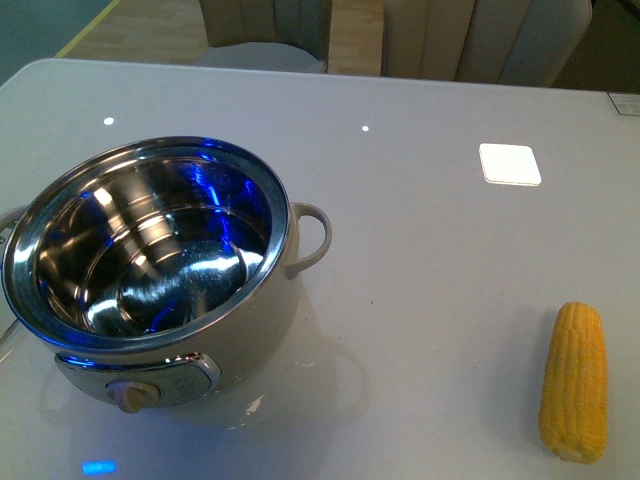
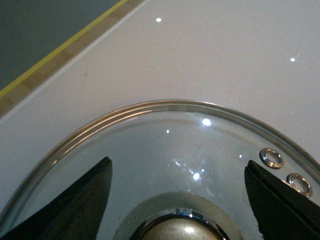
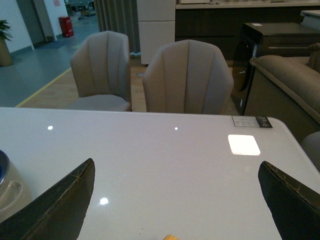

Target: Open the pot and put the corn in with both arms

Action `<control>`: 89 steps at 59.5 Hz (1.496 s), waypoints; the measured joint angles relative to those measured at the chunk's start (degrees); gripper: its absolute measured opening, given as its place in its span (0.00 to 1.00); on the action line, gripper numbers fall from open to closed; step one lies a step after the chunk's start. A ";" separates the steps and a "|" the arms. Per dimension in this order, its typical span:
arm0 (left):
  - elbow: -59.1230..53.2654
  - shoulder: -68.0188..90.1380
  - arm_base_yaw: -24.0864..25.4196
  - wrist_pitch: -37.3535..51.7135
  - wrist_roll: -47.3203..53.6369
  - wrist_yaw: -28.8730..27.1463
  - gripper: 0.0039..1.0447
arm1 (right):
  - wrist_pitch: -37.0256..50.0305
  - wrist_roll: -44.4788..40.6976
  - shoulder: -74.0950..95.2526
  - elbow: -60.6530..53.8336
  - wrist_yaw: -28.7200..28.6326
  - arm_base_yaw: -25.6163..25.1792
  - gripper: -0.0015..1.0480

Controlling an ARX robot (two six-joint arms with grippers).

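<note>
The pot (image 1: 150, 265) stands uncovered at the table's left, cream body, shiny steel inside, beige front knob toward me. The corn (image 1: 574, 381) lies at the front right of the table, far from the pot. Neither arm shows in the front view. In the left wrist view a glass lid (image 2: 150, 150) with a brass knob (image 2: 175, 231) lies flat on the table; my left gripper (image 2: 177, 187) is open, its fingers straddling the knob without touching it. My right gripper (image 3: 175, 192) is open over bare table, with the corn's tip (image 3: 170, 237) just showing below it.
Two beige chairs (image 3: 187, 77) stand behind the table's far edge, with a sofa at the right. A small label (image 3: 252, 121) lies near the far right corner. The pot's side handle (image 3: 11, 192) shows at the edge of the right wrist view.
</note>
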 joint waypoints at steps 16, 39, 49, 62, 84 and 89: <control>-5.92 -12.07 -0.04 -1.55 -3.04 3.19 0.94 | 0.00 0.00 0.00 0.00 0.00 0.00 0.92; -21.33 -39.69 1.84 -1.25 -9.05 18.36 0.85 | 0.00 0.00 0.00 0.00 0.07 0.00 0.92; -29.94 -44.06 -2.16 7.65 -5.49 20.83 0.53 | 0.00 0.00 0.00 0.00 -0.11 0.00 0.92; -42.29 -61.66 -10.47 3.28 -3.76 13.35 0.12 | 0.00 0.00 -0.02 0.00 0.07 0.00 0.92; -48.46 -94.25 -18.91 -23.43 -3.52 4.96 0.03 | 0.00 0.00 0.00 0.00 0.04 0.00 0.92; -48.81 -98.86 -19.74 -26.91 -3.52 3.98 0.03 | 0.00 0.00 0.00 0.00 0.02 0.00 0.92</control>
